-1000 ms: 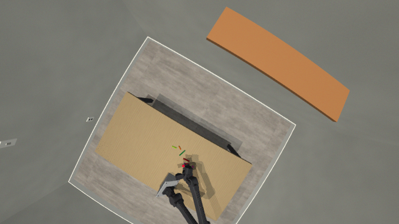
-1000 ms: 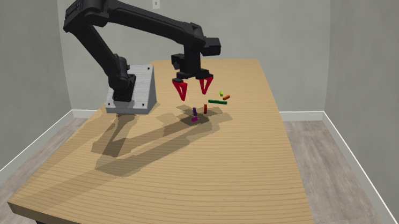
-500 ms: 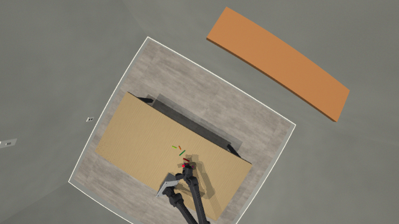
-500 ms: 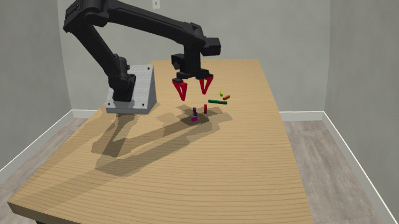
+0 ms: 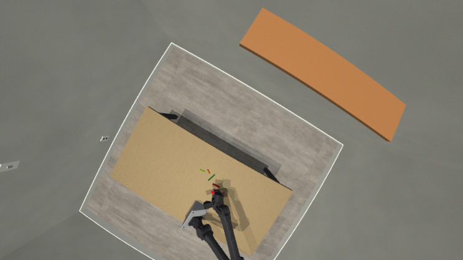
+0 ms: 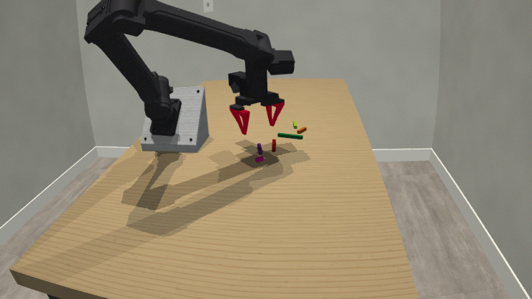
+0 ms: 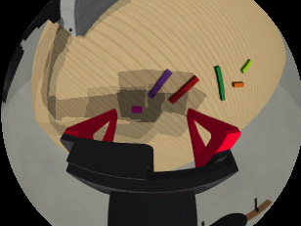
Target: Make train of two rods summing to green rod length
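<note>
My gripper point(image 6: 258, 130) point(image 7: 151, 112) is open and empty, above the table over the near rods. A magenta rod point(image 6: 259, 159) point(image 7: 137, 110) lies in its shadow. A purple rod point(image 6: 259, 149) point(image 7: 160, 83) lies close by, apart from the magenta one and turned differently. A red rod point(image 5: 216, 185) point(image 6: 274, 145) point(image 7: 184, 89) lies beside the purple one, with a gap. The green rod point(image 5: 211, 177) point(image 6: 289, 136) point(image 7: 220, 83) lies farther on. Beyond it are an orange rod point(image 5: 208, 171) point(image 6: 302, 129) point(image 7: 237, 84) and a lime rod point(image 5: 202, 170) point(image 6: 294, 124) point(image 7: 246, 66), apart. The arm mostly hides the purple and magenta rods in the top view.
All rods lie on the wooden table point(image 5: 154, 147) point(image 6: 314, 220) point(image 7: 98, 48). The arm's grey slanted base block point(image 6: 188, 122) point(image 7: 93, 16) stands at the table's side, left of the rods in the exterior view. The arm's shadow falls across the magenta and purple rods.
</note>
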You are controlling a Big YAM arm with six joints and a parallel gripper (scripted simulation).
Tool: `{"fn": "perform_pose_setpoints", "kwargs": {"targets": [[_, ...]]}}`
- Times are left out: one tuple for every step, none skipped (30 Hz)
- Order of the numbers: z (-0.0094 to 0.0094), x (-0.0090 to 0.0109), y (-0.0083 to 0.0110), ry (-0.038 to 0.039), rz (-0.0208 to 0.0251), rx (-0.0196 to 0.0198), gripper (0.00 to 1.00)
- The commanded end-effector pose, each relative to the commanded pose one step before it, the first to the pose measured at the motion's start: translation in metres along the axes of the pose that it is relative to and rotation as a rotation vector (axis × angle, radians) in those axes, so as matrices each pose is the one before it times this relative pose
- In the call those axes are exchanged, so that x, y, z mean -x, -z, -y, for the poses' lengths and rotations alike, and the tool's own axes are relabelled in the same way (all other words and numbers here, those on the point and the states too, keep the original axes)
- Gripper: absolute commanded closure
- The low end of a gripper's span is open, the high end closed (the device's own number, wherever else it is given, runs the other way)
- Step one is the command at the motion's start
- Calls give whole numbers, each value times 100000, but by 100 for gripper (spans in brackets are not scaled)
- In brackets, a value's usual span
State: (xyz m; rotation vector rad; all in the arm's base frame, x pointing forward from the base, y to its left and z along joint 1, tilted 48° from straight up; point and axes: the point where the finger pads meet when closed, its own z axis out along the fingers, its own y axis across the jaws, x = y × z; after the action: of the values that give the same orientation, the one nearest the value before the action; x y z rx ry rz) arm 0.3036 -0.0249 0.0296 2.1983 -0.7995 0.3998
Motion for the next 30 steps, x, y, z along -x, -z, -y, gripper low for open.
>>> {"fn": "perform_pose_setpoints", "kwargs": {"targets": [[1739, -2183, 1653, -4429, -2138, -5921, 0], [0, 0, 0, 0, 0, 0, 0], [0, 0, 0, 0, 0, 0, 0], [0, 0, 0, 0, 0, 0, 0], [0, 0, 0, 0, 0, 0, 0], [0, 0, 0, 0, 0, 0, 0], [0, 0, 0, 0, 0, 0, 0], [0, 0, 0, 0, 0, 0, 0], [0, 0, 0, 0, 0, 0, 0], [0, 0, 0, 0, 0, 0, 0], [0, 0, 0, 0, 0, 0, 0], [0, 0, 0, 0, 0, 0, 0], [0, 0, 0, 0, 0, 0, 0], [0, 0, 0, 0, 0, 0, 0], [0, 0, 0, 0, 0, 0, 0], [0, 0, 0, 0, 0, 0, 0], [0, 0, 0, 0, 0, 0, 0], [0, 0, 0, 0, 0, 0, 0], [0, 0, 0, 0, 0, 0, 0], [0, 0, 0, 0, 0, 0, 0], [0, 0, 0, 0, 0, 0, 0], [185, 223, -135, 629, 163, 460, 0], [768, 371, 137, 361, -330, -141, 0], [946, -76, 35, -312, 42, -69, 0], [0, 0, 0, 0, 0, 0, 0], [0, 0, 0, 0, 0, 0, 0], [1446, -83, 27, 45, -73, -43, 0], [1828, 19, -11, 52, 116, -125, 0], [1966, 109, -69, 52, 15, -78, 0], [-15, -42, 0, 0, -242, 87, 0]]}}
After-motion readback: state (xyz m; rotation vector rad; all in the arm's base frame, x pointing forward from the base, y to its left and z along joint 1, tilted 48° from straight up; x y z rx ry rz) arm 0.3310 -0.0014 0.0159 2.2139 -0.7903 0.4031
